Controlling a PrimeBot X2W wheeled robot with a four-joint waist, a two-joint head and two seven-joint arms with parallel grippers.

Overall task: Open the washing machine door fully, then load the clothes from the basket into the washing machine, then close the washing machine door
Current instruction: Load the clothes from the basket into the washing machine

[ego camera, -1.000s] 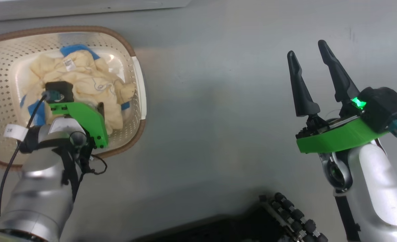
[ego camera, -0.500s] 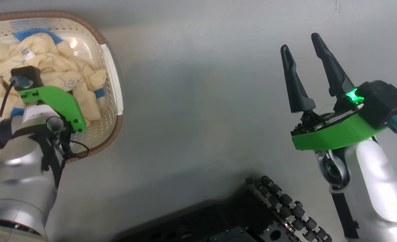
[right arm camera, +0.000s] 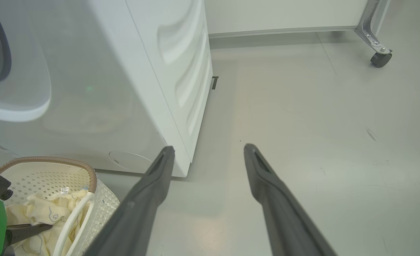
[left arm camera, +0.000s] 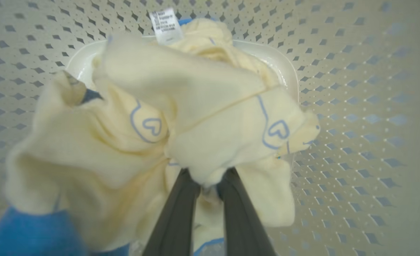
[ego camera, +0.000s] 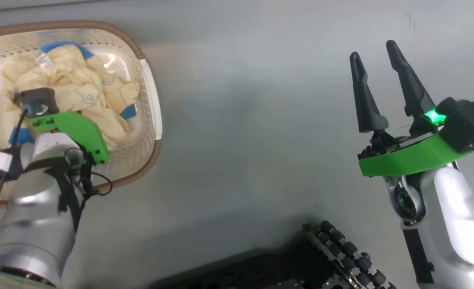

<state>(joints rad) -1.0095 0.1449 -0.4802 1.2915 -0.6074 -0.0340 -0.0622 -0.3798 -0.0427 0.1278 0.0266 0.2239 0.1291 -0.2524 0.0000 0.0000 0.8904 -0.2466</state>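
Note:
The cream-white perforated basket stands on the floor at the upper left of the head view, and it holds the pale yellow clothes with blue trim. My left arm reaches down into it. In the left wrist view my left gripper is shut on a fold of the clothes, which bunch up around the fingertips. My right gripper hangs open over bare floor, far right of the basket. The right wrist view looks past the right gripper at the white washing machine and the basket at its foot. The washing machine door is out of view.
The grey floor spreads between the basket and my right arm. My black base with its rollers sits at the bottom. A metal frame leg on a castor stands by the far wall.
My left gripper has closed on the clothes in the basket. The head view has shifted only slightly. My right gripper stays open.

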